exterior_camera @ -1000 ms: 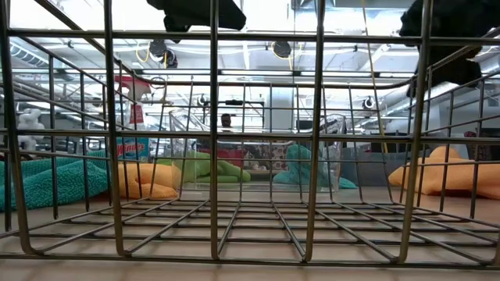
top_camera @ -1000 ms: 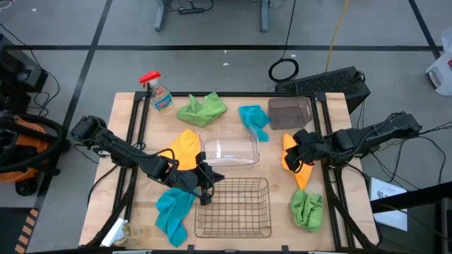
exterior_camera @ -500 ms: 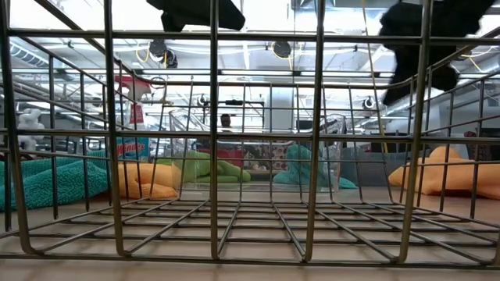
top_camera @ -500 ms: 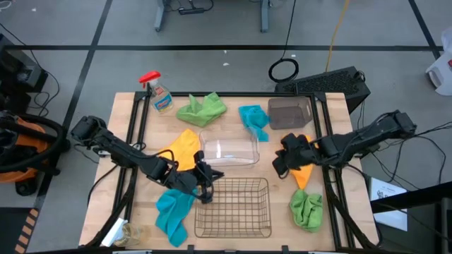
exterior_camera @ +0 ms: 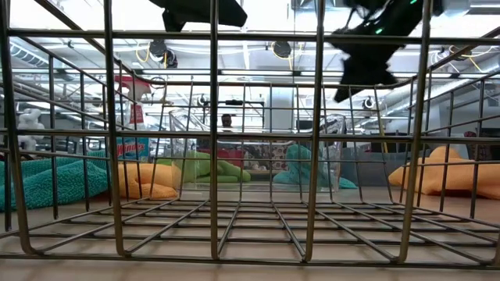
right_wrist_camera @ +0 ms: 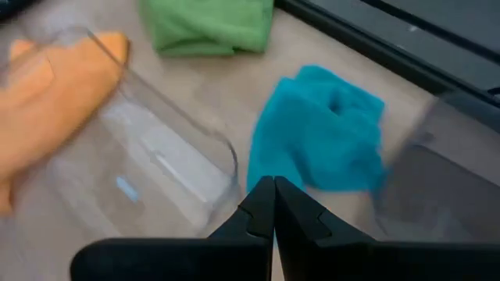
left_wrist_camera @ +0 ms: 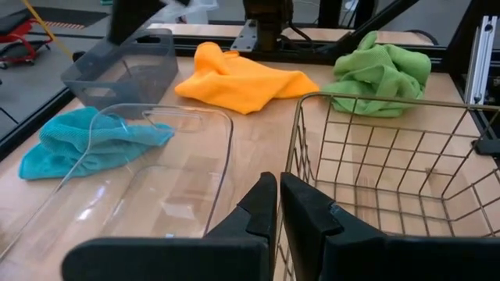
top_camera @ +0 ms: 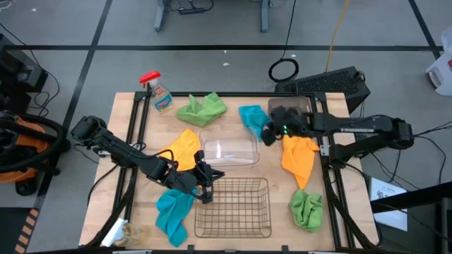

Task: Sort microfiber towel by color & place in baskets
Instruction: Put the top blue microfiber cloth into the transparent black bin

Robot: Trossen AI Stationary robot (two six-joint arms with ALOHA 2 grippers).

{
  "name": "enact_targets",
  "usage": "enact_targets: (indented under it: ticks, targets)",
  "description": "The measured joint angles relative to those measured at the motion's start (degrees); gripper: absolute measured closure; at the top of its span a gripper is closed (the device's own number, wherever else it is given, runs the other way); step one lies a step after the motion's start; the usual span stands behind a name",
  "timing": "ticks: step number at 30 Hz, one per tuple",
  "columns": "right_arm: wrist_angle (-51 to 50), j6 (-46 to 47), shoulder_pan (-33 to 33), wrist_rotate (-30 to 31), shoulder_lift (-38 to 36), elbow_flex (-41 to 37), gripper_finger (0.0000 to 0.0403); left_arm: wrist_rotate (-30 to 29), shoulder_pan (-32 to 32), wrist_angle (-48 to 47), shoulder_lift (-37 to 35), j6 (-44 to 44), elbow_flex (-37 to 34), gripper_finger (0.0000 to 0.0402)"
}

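Observation:
Six microfiber towels lie loose on the table: green (top_camera: 202, 108) and teal (top_camera: 253, 120) at the far side, orange (top_camera: 182, 147) at the left, orange (top_camera: 299, 156) at the right, teal (top_camera: 174, 212) and green (top_camera: 306, 209) near the front. A clear basket (top_camera: 228, 150) stands mid-table, with the wire basket (top_camera: 233, 208) in front of it and the brown basket (top_camera: 291, 111) at the far right. My left gripper (top_camera: 215, 176) hovers shut above the wire basket's far left corner (left_wrist_camera: 301, 101). My right gripper (top_camera: 267, 132) hovers shut over the far teal towel (right_wrist_camera: 320, 133).
A spray bottle with a red trigger (top_camera: 159, 95) stands at the far left corner. Clear wrapping (top_camera: 120, 231) lies at the near left corner. Black rails (top_camera: 328, 176) run along the table's left and right sides. Bare wood shows between the wire basket and the near green towel.
My right gripper has swung from above the right orange towel toward the far edge and the left, ending over the far teal towel beside the brown basket. It has stayed shut. The orange towel now lies fully uncovered.

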Motion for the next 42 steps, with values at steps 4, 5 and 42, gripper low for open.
enact_targets:
  ticks: [4, 5, 42]
  targets:
    - [5.47, -2.46, -5.52, -7.77, 5.57, 0.42, 0.0403, 0.0, -0.13, -0.02, 0.01, -0.02, 0.0, 0.0373]
    - [5.37, -3.02, -6.58, -8.75, 7.33, 1.06, 0.0403, 0.0, -0.13, 0.0, 0.01, -0.02, 0.0, 0.0373]
    - [-4.77, -3.5, -10.51, -3.68, 34.26, 23.12, 0.0235, 0.02, -0.29, 1.09, 2.82, 0.11, 0.02, 0.0373]
